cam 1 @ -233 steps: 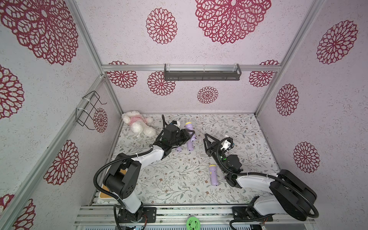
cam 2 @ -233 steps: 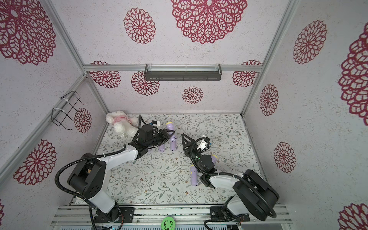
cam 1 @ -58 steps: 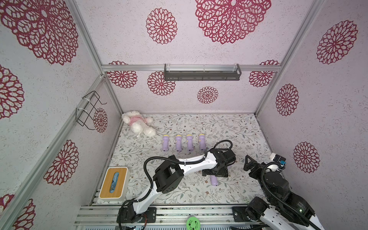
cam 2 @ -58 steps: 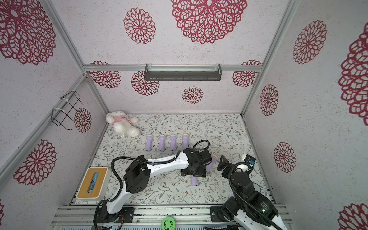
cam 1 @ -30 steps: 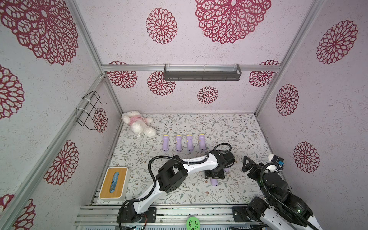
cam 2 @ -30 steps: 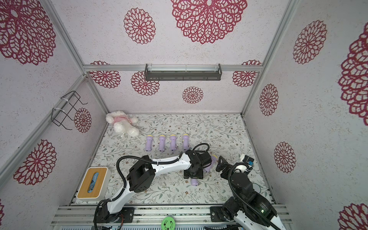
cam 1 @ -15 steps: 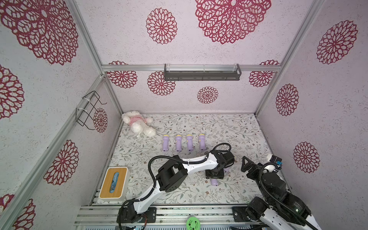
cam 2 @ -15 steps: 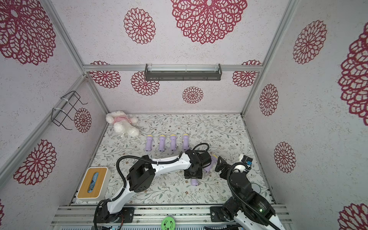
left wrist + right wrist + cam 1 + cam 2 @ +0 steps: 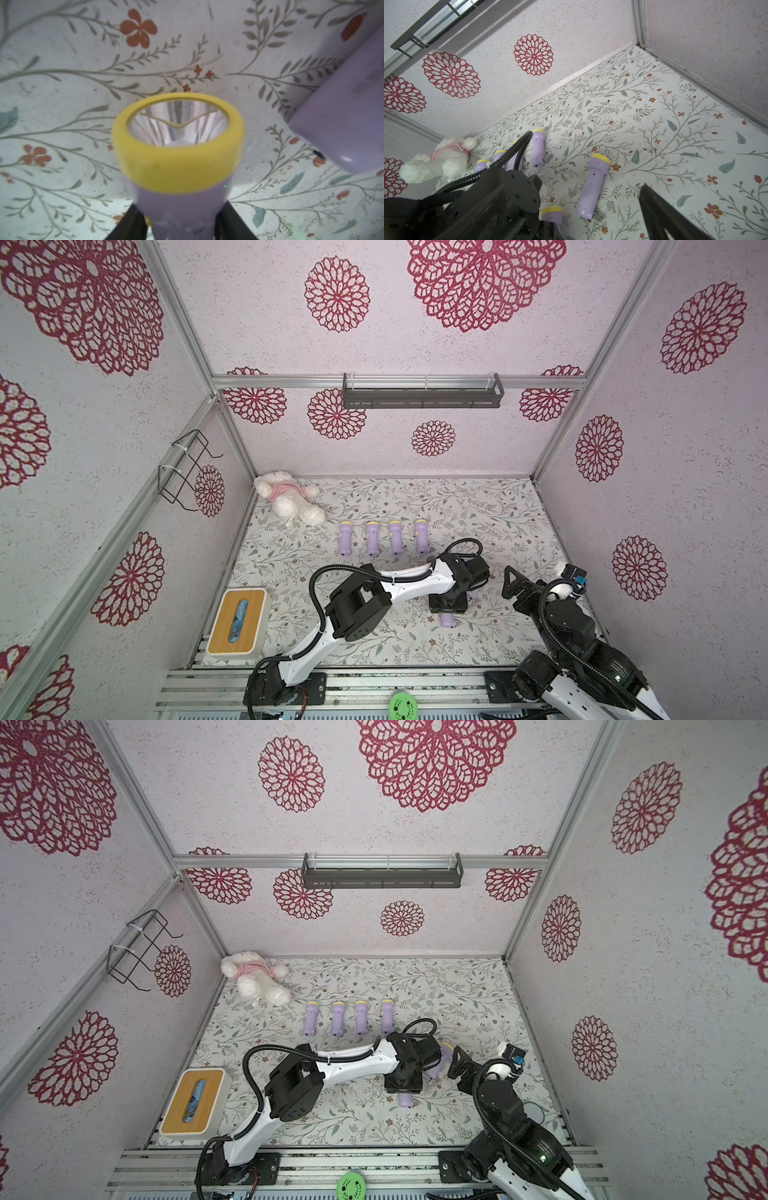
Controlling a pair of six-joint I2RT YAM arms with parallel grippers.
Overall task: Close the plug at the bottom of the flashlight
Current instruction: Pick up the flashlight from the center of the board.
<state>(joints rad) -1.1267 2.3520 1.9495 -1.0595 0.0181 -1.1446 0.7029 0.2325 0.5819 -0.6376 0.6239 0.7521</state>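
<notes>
Both jaws of the left gripper are closing in on the sides of the flashlight, around its purple handle, not yet clamped on it. It lies on the table, near and right of centre, yellow head pointing far. The right gripper hangs further right, jaws wide apart, holding nothing. A second flashlight lies between them.

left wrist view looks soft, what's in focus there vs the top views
Left wrist view: the flashlight rim is near and blurred, its reflector glinting; the mat behind is sharper. Both top views: evenly lit, sharp, posts splayed by the wide lens.
</notes>
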